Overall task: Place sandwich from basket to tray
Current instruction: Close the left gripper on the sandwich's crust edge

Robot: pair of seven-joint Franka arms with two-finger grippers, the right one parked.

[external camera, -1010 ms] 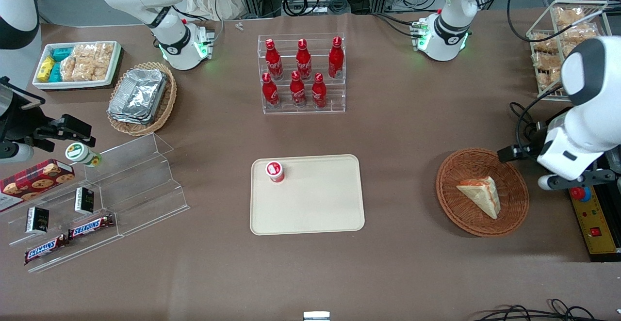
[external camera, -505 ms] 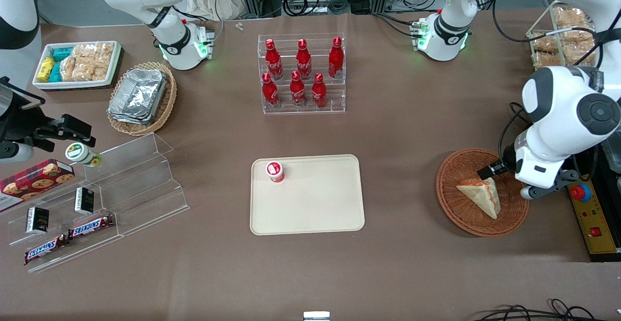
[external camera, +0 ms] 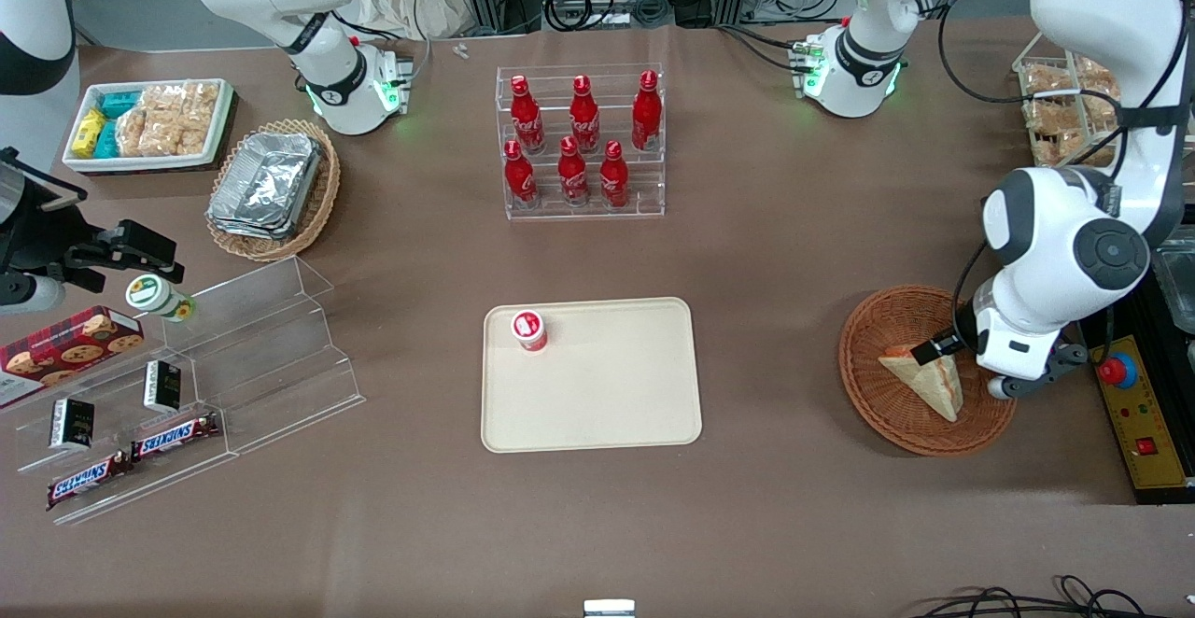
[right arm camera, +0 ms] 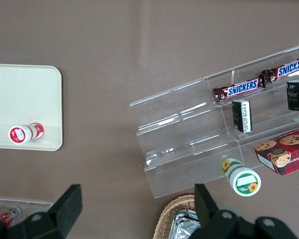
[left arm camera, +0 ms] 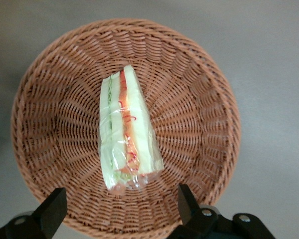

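I am working over a brown tabletop (external camera: 794,254), and I am taking the tray (external camera: 607,394) as my landmark: it is lying flat and cream-coloured, with a small red-capped bottle (external camera: 528,330) standing in the corner nearest the parked arm's end. Well apart from the tray, toward my own end of the tabletop, the round wicker basket (external camera: 878,408) is sitting, and the sandwich (external camera: 924,381) is resting inside it, nowhere near the tray yet.

My gripper (left arm camera: 120,211) is hanging directly above the basket, fingers (left arm camera: 50,211) spread wide and holding nothing, straddling one end of the wedge.

The sandwich is standing on an edge with its filling edge up, wrapped in clear film. I am judging it light, soft and easily crushed, and the film looks slippery. I am thinking the best hold is across the two bread faces near the thick middle, closing gently so the filling is not squeezing out and the wrap is not sliding.
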